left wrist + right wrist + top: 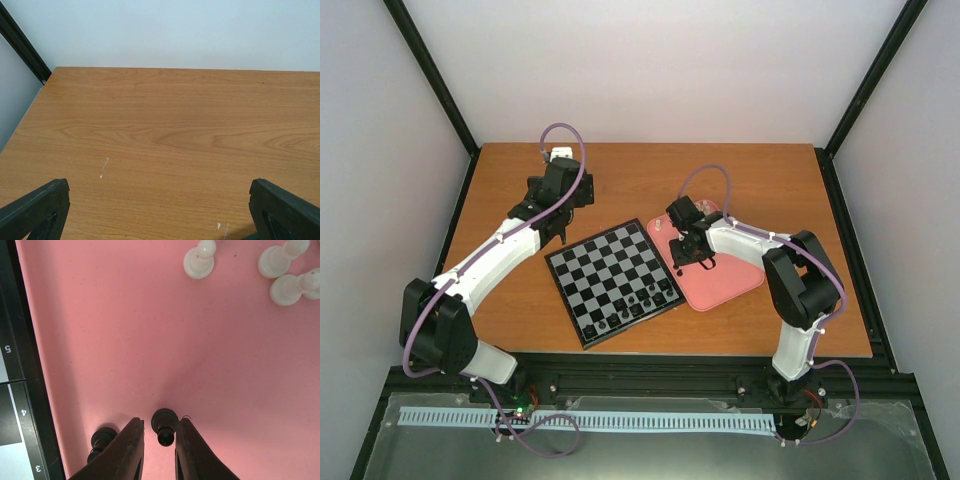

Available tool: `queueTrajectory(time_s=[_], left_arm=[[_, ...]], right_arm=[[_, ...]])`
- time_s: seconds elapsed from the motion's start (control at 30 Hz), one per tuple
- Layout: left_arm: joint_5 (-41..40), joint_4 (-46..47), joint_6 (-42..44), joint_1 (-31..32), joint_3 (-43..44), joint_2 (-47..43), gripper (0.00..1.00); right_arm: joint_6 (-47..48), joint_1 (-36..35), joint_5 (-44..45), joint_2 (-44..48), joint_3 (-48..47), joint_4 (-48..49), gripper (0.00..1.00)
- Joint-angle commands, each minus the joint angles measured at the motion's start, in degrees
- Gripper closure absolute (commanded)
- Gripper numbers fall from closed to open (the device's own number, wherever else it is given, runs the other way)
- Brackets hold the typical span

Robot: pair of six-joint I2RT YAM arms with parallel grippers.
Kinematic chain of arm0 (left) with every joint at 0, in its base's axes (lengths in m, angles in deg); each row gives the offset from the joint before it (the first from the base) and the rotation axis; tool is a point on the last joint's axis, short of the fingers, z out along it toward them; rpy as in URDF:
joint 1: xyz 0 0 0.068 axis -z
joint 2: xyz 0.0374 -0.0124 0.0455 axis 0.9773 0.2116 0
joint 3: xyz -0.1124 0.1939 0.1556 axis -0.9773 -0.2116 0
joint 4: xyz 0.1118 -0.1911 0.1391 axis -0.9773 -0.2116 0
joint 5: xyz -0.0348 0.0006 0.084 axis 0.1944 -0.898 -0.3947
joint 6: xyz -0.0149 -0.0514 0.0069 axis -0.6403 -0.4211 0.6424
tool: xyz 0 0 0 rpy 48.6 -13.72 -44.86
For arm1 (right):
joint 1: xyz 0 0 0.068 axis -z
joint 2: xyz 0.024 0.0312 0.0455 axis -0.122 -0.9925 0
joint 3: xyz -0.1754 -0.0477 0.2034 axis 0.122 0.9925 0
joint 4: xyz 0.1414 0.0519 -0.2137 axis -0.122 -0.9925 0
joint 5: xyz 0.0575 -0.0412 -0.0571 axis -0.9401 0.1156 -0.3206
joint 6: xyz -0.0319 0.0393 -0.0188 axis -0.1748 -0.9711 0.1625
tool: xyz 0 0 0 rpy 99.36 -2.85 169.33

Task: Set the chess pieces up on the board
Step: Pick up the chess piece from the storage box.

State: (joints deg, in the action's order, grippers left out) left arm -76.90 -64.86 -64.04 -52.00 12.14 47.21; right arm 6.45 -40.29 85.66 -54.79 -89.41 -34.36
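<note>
The board [612,282] lies at the table's middle, with several black chess pieces [645,300] on its near right rows. My right gripper [692,262] is low over the pink tray [730,285]. In the right wrist view its jaws [160,424] are narrowly open and straddle a standing black pawn [165,426]. The right finger touches the pawn and a small gap stays on the left. A second black pawn [101,440] stands just left of the left finger. My left gripper [560,232] is wide open and empty [160,210] over bare table beyond the board's far left corner.
Several cream-white pieces [200,260] [280,257] [295,287] stand farther along the tray [150,330]. The board's black border with numbers [15,390] runs along the left of the right wrist view. The left wrist view shows only wood table [165,125] and the back wall.
</note>
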Motion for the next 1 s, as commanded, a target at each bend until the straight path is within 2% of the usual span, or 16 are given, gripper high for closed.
queueTrajectory(time_s=[0.0,0.97], left_arm=[[-0.1,1.2,0.2,0.5,0.9,0.5,0.00],[-0.2,1.0,0.1,0.5,0.5,0.1,0.00]], right_arm=[[0.2,0.5,0.6,-1.1,0.4,-0.2,0.81],[0.4,1.1,-1.2,-0.3,1.2,0.7,0.83]])
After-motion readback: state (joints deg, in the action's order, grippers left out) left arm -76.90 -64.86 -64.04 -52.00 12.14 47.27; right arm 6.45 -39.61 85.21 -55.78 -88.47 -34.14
